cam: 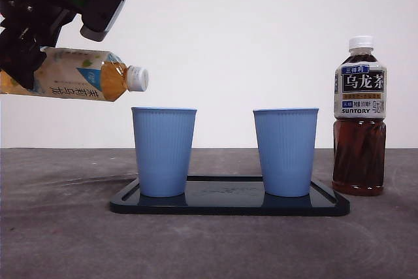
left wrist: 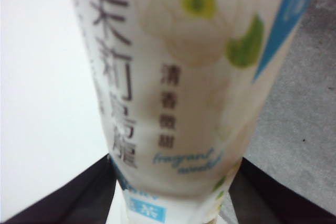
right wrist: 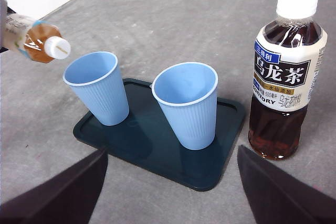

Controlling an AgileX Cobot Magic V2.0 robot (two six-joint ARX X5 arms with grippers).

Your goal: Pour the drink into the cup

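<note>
My left gripper (cam: 26, 63) is clamped around the body of the light tea bottle (cam: 78, 75), holding it tipped almost flat in the air, its white cap (cam: 137, 78) still on and pointing toward the nearer blue cup (cam: 163, 151). The cap hangs just above and to the side of that cup's rim, not over its mouth. That cup and a second blue cup (cam: 285, 151) stand upright, well apart, on a dark tray (cam: 228, 204) on the grey worktop (cam: 59, 240). A dark oolong bottle (cam: 360, 115) stands upright just beside the tray. My right gripper (right wrist: 168, 192) waits above, its jaws spread wide and empty.
</note>
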